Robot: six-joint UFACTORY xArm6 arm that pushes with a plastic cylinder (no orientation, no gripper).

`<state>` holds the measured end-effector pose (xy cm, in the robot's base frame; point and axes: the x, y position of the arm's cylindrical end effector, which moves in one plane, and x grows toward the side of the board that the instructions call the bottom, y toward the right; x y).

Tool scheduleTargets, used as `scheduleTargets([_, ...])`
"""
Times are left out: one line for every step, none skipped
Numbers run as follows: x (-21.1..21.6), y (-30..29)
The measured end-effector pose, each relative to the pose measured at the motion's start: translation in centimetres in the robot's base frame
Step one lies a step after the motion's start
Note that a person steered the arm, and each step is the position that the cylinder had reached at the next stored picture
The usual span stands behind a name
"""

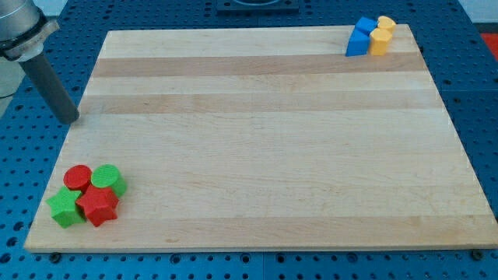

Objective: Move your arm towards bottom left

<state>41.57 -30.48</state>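
My rod comes in from the view's top left, and my tip [71, 120] rests just off the left edge of the wooden board [264, 140]. Well below the tip, at the board's bottom left corner, sits a tight cluster: a red cylinder [77, 177], a green cylinder [109, 179], a green star [65, 208] and a red star [97, 204]. At the top right corner two blue blocks touch two yellow blocks [380, 36]. The tip touches no block.
The board lies on a blue perforated table [475, 93]. The arm's grey body [19, 27] fills the view's top left corner.
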Motion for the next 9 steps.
scheduleTargets([5.1, 0.0])
scheduleTargets([7.3, 0.0])
scheduleTargets([7.6, 0.0])
scheduleTargets([8.7, 0.0])
scheduleTargets([10.0, 0.0])
scheduleTargets([11.1, 0.0])
scheduleTargets([12.3, 0.1])
scheduleTargets([13.7, 0.1])
scheduleTargets([16.9, 0.1])
